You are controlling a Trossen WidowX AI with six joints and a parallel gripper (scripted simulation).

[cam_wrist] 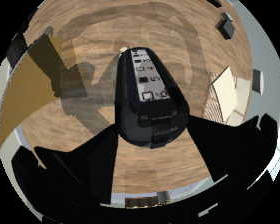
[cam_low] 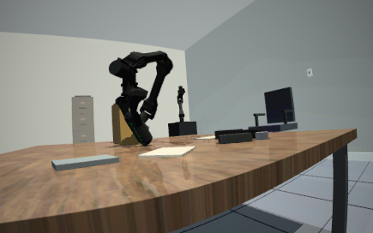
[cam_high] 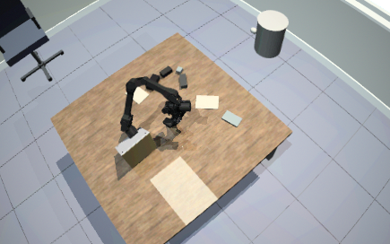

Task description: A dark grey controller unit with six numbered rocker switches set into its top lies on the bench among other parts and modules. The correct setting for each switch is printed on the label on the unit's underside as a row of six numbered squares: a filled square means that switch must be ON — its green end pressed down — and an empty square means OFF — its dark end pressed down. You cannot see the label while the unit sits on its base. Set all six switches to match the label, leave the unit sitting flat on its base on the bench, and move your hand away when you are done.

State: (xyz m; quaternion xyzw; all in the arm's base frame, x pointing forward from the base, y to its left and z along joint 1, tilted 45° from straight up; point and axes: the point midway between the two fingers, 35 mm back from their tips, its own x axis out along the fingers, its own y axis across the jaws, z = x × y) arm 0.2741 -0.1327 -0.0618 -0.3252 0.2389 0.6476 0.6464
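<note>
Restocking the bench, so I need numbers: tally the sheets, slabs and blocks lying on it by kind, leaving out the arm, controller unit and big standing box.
Cream sheets: 3
Dark blocks: 2
Grey-blue slab: 1
Small grey block: 1
Total: 7

Lighting and picture quality, three views.
Top: floor evenly lit, brightest patch a blown-out white strip at 1 o'clock; soft, overlapping arm shadows on the tabletop (cam_high: 243, 148), darker shadow on the floor (cam_high: 23, 112) from 6 to 9 o'clock. Exterior: dimmer, arm (cam_low: 164, 64) near black with little detail, glossy reflections on the tabletop (cam_low: 35, 188), front edge bowed. Wrist: strong fisheye curvature, black corners, broad shadows at 10 o'clock, white glare at 3 to 4 o'clock; label print coarse, hard to read.
</note>
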